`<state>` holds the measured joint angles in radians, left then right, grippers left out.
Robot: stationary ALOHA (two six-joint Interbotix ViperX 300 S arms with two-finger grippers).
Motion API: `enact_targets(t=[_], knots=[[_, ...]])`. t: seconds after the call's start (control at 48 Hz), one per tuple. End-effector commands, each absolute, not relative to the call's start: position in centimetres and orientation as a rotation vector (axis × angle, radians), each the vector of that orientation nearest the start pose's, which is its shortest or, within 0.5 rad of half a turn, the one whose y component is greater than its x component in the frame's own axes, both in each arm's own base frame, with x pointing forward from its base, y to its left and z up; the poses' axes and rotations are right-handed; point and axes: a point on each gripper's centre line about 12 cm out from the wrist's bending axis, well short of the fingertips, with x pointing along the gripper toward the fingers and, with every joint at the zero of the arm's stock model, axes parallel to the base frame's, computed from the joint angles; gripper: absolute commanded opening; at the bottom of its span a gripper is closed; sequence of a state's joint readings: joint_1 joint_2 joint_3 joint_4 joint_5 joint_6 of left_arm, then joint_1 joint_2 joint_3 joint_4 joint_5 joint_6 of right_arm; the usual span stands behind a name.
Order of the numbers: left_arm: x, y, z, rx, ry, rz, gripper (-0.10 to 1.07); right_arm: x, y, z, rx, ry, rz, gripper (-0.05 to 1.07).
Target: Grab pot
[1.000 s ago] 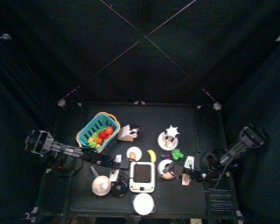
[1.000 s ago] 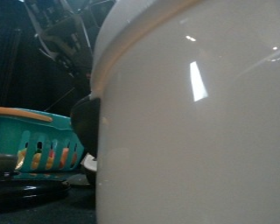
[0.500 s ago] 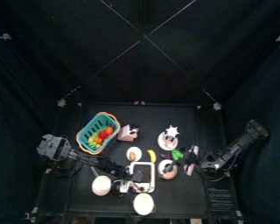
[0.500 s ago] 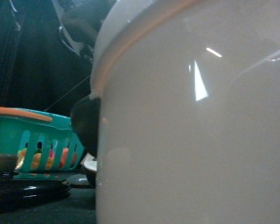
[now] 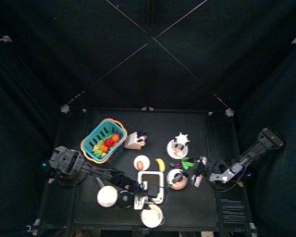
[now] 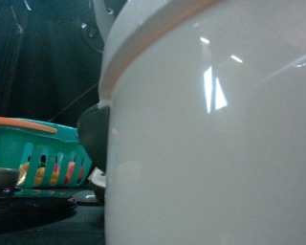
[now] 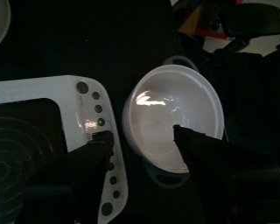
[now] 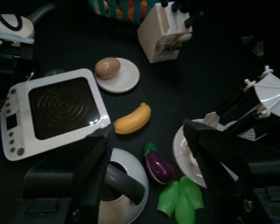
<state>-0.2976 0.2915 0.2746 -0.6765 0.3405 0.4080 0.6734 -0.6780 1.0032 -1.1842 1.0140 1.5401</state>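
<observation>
The pot (image 7: 171,118) is a white, round pan with two small side handles, empty and seen from above in the left wrist view. It stands near the table's front edge in the top view (image 5: 152,216) and fills the front view (image 6: 207,144). My left gripper (image 7: 145,140) hangs over it, open, with one jaw over the hob's edge and the other over the bowl. In the top view the left gripper (image 5: 136,196) reaches in from the left. My right gripper (image 8: 149,140) stands open over the table's right side (image 5: 213,172), holding nothing.
A white hob (image 7: 43,131) lies right beside the pot (image 5: 151,185). A teal basket (image 5: 104,139) stands at the back left. In the right wrist view are a banana (image 8: 130,118), an eggplant (image 8: 157,164), a kettle (image 8: 125,188), an egg on a plate (image 8: 111,74) and a knife block (image 8: 166,31).
The left arm has swung from the hob's left side toward the front middle, over the pot. The right arm has shifted slightly. Both grippers stay open.
</observation>
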Motion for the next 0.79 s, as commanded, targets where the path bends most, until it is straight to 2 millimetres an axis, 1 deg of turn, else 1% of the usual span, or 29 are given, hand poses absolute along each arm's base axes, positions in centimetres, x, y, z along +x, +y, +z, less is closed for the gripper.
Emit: enact_targets(t=[0.0,0.229,0.521,0.667,0.771], knots=[[45.3,-16.4,16.4,-0.184,0.857,-0.380,0.92,20.9,4.7,25.2,0.003,0.495,-0.390,0.94],[45.5,-16.1,14.9,-0.183,0.884,-0.367,0.92,20.8,4.6,25.0,0.001,0.503,-0.393,0.94],[45.7,-16.1,14.2,-0.187,0.895,-0.359,0.90,20.7,4.5,24.7,-0.002,0.508,-0.396,0.94],[45.8,-16.1,13.7,-0.185,0.898,-0.352,0.82,20.7,4.4,24.7,-0.002,0.508,-0.399,0.94],[45.8,-16.1,13.3,-0.182,0.901,-0.349,0.72,20.7,4.4,24.7,-0.002,0.508,-0.400,0.94]])
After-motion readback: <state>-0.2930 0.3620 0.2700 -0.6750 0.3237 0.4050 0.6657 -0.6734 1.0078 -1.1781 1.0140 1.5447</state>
